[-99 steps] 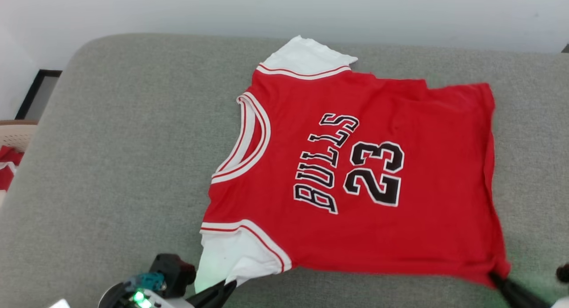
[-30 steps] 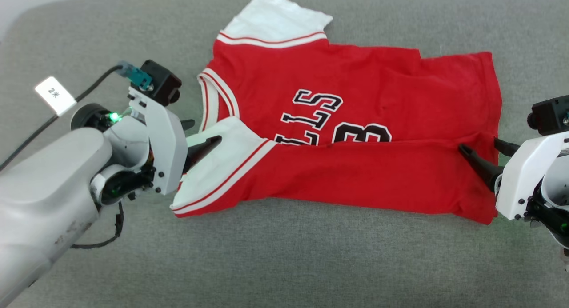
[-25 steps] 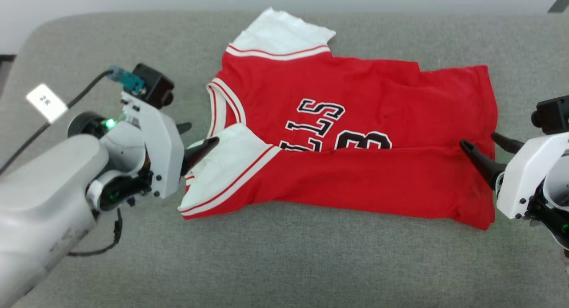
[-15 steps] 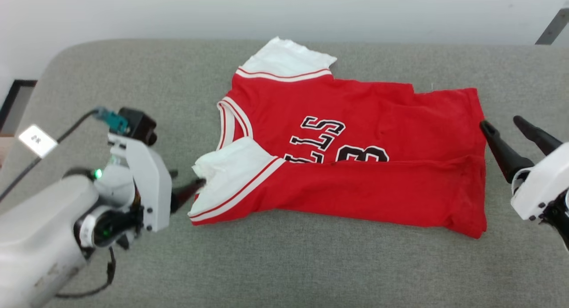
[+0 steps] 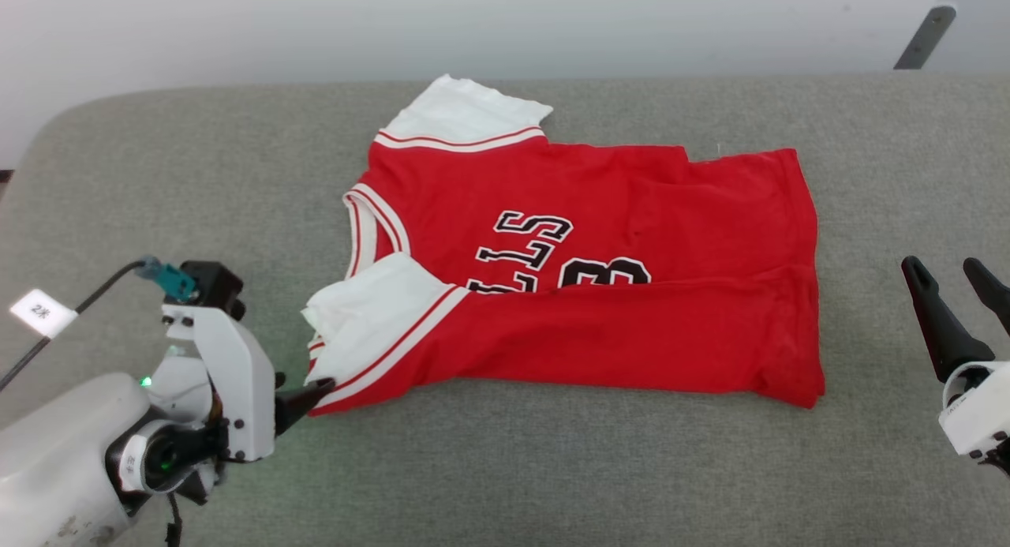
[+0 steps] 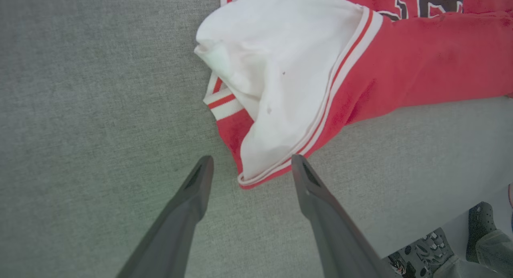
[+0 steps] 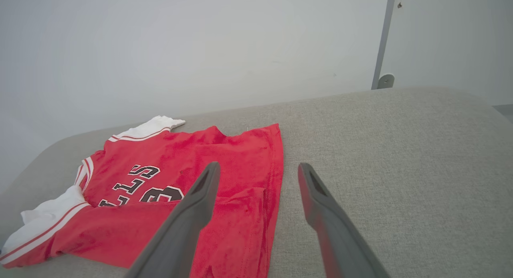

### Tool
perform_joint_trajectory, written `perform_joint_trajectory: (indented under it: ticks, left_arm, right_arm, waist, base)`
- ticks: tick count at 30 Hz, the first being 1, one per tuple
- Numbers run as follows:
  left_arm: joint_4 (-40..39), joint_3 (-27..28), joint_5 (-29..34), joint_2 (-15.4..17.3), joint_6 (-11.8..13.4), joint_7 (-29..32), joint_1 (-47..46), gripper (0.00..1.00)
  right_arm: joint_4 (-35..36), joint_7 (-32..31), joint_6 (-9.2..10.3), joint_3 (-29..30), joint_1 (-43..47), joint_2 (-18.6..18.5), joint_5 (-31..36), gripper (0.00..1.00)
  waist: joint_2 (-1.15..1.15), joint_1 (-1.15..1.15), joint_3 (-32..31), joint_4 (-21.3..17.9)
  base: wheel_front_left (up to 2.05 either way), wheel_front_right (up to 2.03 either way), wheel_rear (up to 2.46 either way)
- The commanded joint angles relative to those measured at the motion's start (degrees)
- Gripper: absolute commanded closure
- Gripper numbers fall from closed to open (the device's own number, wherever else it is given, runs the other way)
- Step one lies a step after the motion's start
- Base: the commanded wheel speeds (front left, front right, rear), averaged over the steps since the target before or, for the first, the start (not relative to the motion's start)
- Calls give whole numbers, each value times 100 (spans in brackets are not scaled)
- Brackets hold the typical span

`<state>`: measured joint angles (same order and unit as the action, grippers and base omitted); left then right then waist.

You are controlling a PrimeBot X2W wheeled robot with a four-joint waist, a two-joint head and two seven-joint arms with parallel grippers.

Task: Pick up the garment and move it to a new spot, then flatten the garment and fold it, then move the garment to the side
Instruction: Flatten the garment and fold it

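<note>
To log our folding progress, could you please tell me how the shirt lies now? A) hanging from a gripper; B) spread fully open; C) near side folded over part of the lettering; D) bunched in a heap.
C: the shirt has its near side folded up, hiding the lower part of its letters and number.

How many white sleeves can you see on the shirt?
2. The far sleeve lies flat at the shirt's far edge; the near sleeve is folded onto its front.
</note>
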<state>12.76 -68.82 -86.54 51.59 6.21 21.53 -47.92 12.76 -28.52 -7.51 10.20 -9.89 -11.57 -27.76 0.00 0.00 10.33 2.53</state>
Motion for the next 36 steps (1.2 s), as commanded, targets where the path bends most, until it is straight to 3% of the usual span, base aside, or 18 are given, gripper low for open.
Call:
perform_joint_trajectory:
  ticks: [1,6,15,16,17,18,23,31,36]
  left_arm:
    - [71,7,11,-15,-3,-17,68,0]
    - [532,-12,-102,-143,-36,32,151,0]
    - [1365,35,-347,-569,-417,55,272,0]
    - [1440,63,-392,-623,-460,51,276,20]
    - [1485,48,-370,-661,-539,74,253,71]
    - [1533,49,-370,-702,-607,78,234,100]
    - [1735,75,-338,-792,-874,63,127,100]
    - [1925,157,-218,-976,-1003,-75,-123,100]
    - [1979,158,-136,-1103,-1060,-90,-248,100]
  right_arm:
    - [50,-3,5,46,58,45,-5,0]
    - [252,-49,5,172,203,232,-25,0]
    - [398,-116,5,345,334,415,-47,0]
    - [402,-150,5,363,342,420,-50,0]
    - [395,-204,5,372,351,426,-62,0]
    - [381,-298,5,358,366,428,-81,0]
    - [331,-885,5,296,399,342,-106,0]
    - [-54,-1880,5,140,98,286,9,0]
    - [-546,-2183,5,70,-308,221,236,0]
  waist:
    - [0,0,64,-63]
    - [0,0,194,-200]
    - [0,0,347,-312]
    - [0,0,358,-314]
    - [0,0,368,-315]
    - [0,0,376,-312]
    - [0,0,439,-277]
    - [0,0,639,-136]
    - [0,0,760,-13]
  base:
    - [0,0,0]
    - [0,0,0]
    - [0,0,0]
    - [0,0,0]
    - [0,0,0]
    - [0,0,0]
    - [0,0,0]
    - [0,0,0]
    - [0,0,0]
